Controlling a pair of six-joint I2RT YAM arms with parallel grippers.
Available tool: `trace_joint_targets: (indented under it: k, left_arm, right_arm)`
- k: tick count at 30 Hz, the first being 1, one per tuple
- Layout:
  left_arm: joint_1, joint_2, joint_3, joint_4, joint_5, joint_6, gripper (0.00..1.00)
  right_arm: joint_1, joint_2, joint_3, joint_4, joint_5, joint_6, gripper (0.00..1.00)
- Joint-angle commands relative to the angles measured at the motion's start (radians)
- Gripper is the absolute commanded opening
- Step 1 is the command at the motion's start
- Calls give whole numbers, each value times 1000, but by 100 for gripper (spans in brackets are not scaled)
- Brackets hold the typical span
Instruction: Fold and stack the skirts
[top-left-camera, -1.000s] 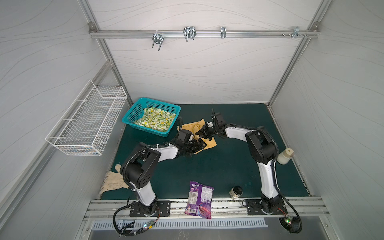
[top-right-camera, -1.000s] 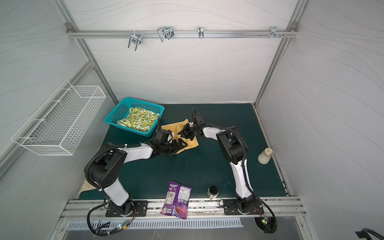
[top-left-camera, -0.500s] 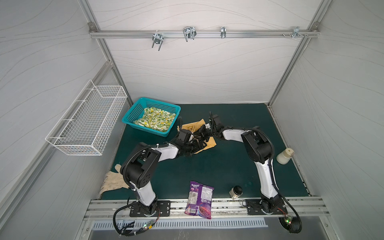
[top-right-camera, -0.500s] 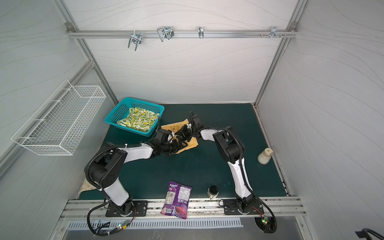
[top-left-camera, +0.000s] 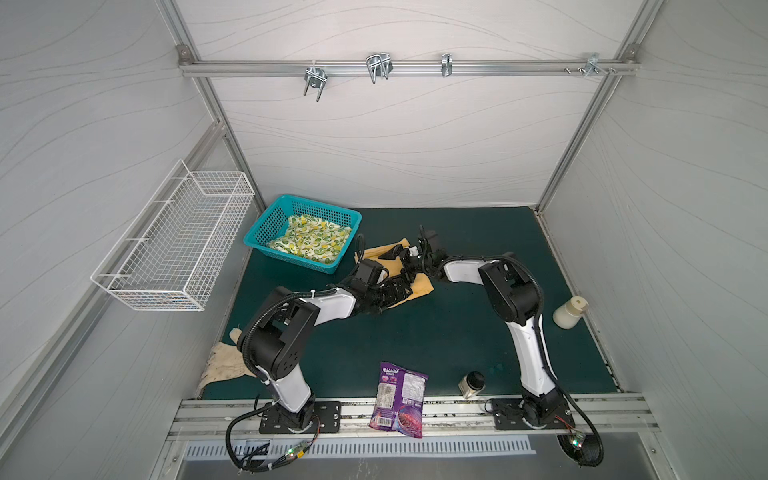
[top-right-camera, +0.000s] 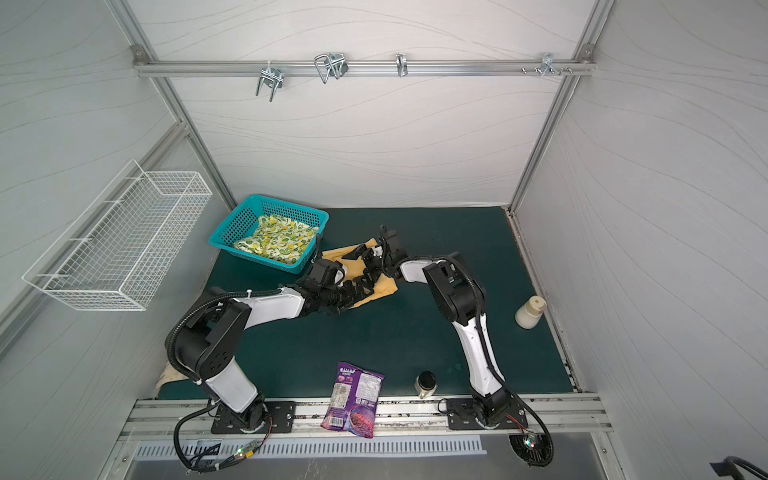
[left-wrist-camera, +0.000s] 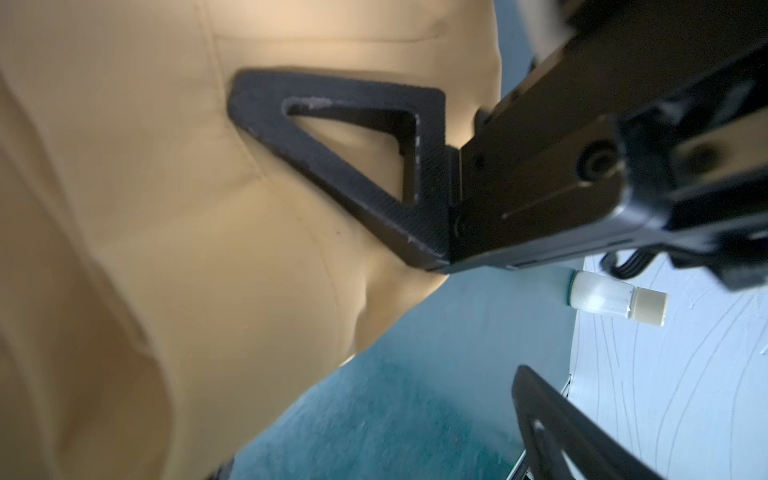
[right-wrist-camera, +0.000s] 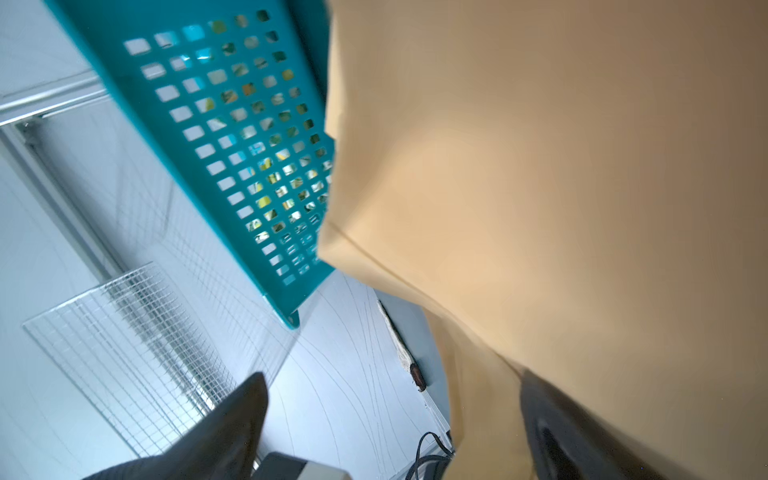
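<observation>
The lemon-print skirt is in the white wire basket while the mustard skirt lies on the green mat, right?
No. The lemon-print skirt is in the teal plastic basket, as both top views show; the mustard skirt does lie on the green mat.

Mustard skirt (left-wrist-camera: 208, 249) – soft matt cloth; basket (top-left-camera: 266, 226) glossy plastic; table mat (top-left-camera: 457, 340) – rough matt surf.; snack bag (top-left-camera: 399, 399) shiny foil.
</observation>
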Motion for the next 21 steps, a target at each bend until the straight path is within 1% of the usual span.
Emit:
trace_joint_targets:
  k: [1,5,10,13,16,19,21]
  left_arm:
    - [-1,-20,-33,-124,-46,19,99]
    - [7,-65,-39,-148,-43,23,99]
    - [13,-176,-16,-223,-42,29,99]
    - [15,-244,38,-301,-48,46,99]
    - [19,-287,103,-353,-53,51,99]
    - [31,-279,167,-374,-56,47,99]
    - [41,-244,206,-368,-43,42,99]
  right_arm:
    - [13,6,10,42,6,63,99]
    - [13,-40,47,14,13,51,99]
    - [-4,-90,139,-117,-5,-39,99]
    - [-28,-106,199,-224,-29,-127,99]
    - [-59,-111,260,-364,-34,-242,99]
    - [-91,-81,353,-515,-46,-368,99]
    - [-113,-60,399,-597,-42,-437,99]
